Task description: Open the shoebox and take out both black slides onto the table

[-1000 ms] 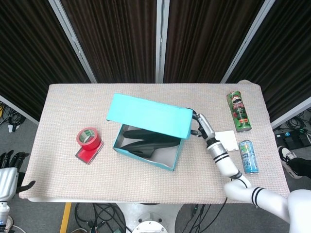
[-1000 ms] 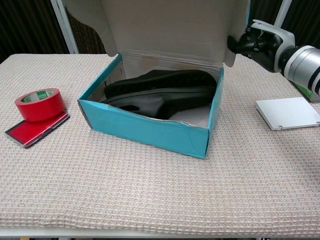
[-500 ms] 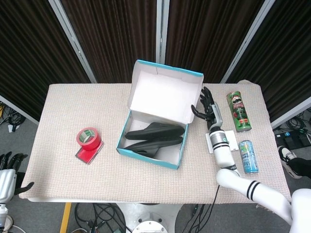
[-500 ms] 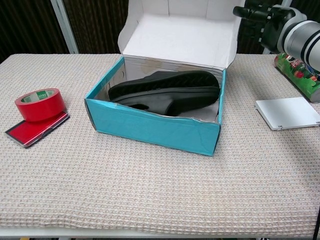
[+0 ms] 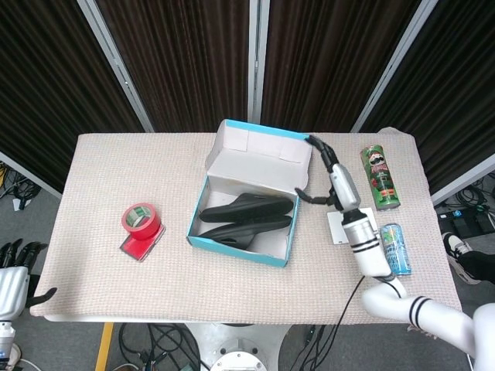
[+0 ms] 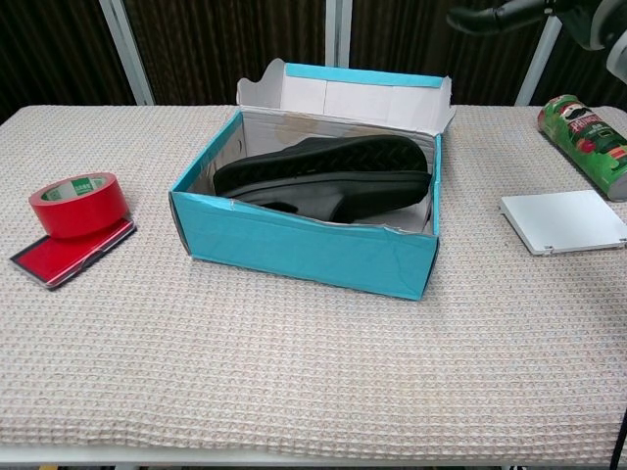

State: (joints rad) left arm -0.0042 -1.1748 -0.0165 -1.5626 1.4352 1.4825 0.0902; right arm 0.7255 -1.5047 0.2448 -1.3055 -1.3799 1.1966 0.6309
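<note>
Since half a second ago the lid (image 5: 261, 155) of the shoebox (image 5: 242, 220) has swung further back, past upright, and the right hand (image 5: 331, 178) has lifted away from it. That hand now hangs above the counter (image 5: 100, 193) just right of the box's back right corner, its fingers spread and long, one fingertip (image 5: 312, 140) reaching toward the lid's top right corner; whether it touches the edge cannot be told, and nothing is in its grasp. In the chest view only its dark fingers (image 6: 500, 13) show, at the top right edge, above the lid.

The teal box stands open in the middle of the counter, white inside, its lid leaning back away from the robot. Both black slides (image 5: 246, 217) lie inside it, side by side, one nearer the lid and one nearer the front wall; in the chest view they read as one dark mass (image 6: 328, 178) above the front wall.

Right of the box a small white flat pad (image 6: 562, 221) lies near the right forearm, then a green chip can (image 5: 380, 177) on its side and a blue drink can (image 5: 394, 249) nearer the robot. Well to the left sits a red tape roll (image 5: 141, 220) on a red flat case (image 6: 69, 250).

The left hand (image 5: 14, 272) hangs off the counter's near left corner, holding nothing, its fingers dark and loosely apart.
</note>
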